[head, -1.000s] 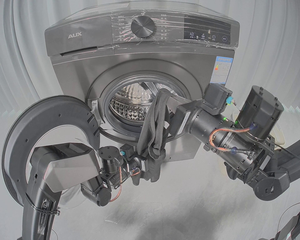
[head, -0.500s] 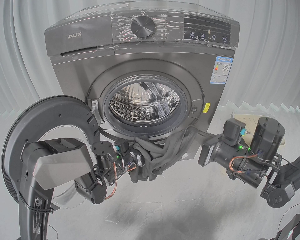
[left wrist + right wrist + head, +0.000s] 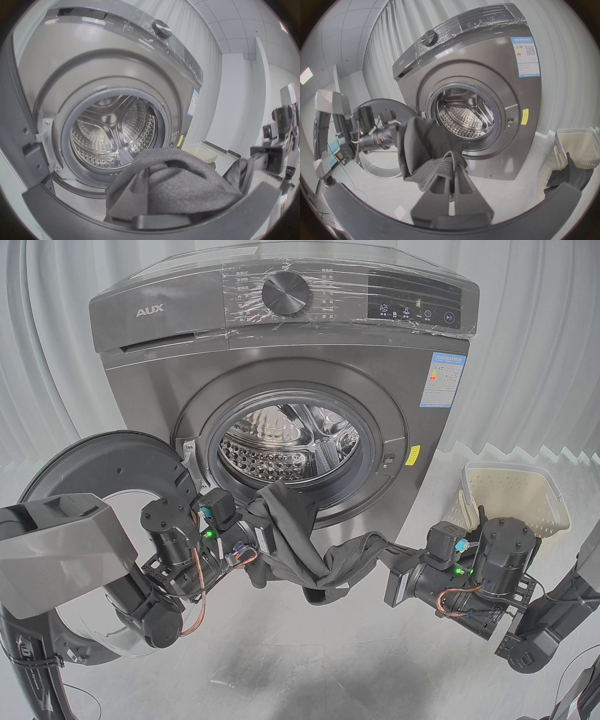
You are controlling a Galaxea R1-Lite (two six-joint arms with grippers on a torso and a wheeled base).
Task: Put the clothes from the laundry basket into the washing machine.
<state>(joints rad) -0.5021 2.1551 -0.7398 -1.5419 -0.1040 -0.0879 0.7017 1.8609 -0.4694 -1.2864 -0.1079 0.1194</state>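
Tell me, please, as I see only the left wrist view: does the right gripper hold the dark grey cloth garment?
Observer: Yes, the right gripper has its fingers shut on a stitched edge of the dark grey cloth garment.
Operator: How does it hang?
Observer: In the head view it spans from the left gripper to the right one, its middle sagging below both.
Operator: Is anything in the basket?
Observer: A second dark garment drapes over the rim of the cream plastic laundry basket.
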